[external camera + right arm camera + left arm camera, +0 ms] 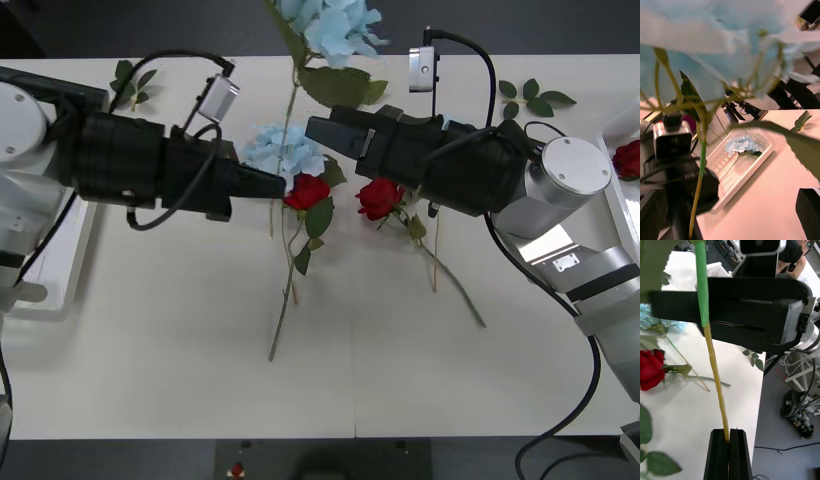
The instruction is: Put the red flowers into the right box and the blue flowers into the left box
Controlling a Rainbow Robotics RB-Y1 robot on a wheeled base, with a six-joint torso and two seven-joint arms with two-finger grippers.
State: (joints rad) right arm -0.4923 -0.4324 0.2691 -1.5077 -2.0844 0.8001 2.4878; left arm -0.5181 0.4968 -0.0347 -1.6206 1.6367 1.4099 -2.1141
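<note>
Your left gripper [728,435] is clamped on a blue flower's stem [715,367], a pinch the front view hides; your right gripper is open and holds nothing.

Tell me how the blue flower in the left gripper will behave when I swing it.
Probably top-heavy: the blue flower carries a wide head far above where the left gripper pinches its thin stem, so it may sway. The stem curves slightly, so it is likely flexible, not rigid. The right gripper hovers beside it.
</note>
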